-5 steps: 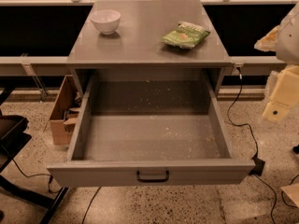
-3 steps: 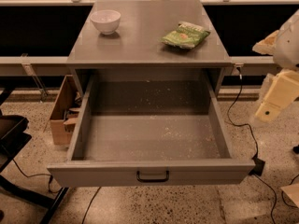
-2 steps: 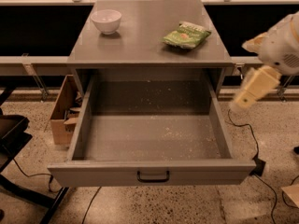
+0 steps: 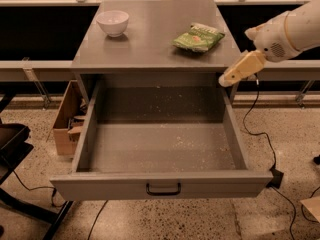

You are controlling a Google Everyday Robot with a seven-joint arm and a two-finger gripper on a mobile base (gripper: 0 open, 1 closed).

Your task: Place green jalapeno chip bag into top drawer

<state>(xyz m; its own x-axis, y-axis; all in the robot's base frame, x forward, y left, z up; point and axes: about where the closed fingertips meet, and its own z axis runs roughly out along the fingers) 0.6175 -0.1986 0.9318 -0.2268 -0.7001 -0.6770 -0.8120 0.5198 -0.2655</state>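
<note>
green jalapeno chip bag (image 4: pixel 198 37) lies on table (image 4: pixel 150 51), upper centre-right. top drawer (image 4: pixel 163 186) open, floor crumb-speckled. gripper (image 4: pixel 231 76) at right, by drawer's rear corner; grip open.

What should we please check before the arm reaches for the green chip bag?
1. Top drawer pulled open: ok.
2. Drawer floor holds only crumbs: ok.
3. Green jalapeno chip bag lying uncovered on the tabletop: ok.
4. White bowl apart from the bag: ok.
5. Gripper at the bag: not ok; it hovers by the tabletop's right front corner, apart from the bag.
</note>
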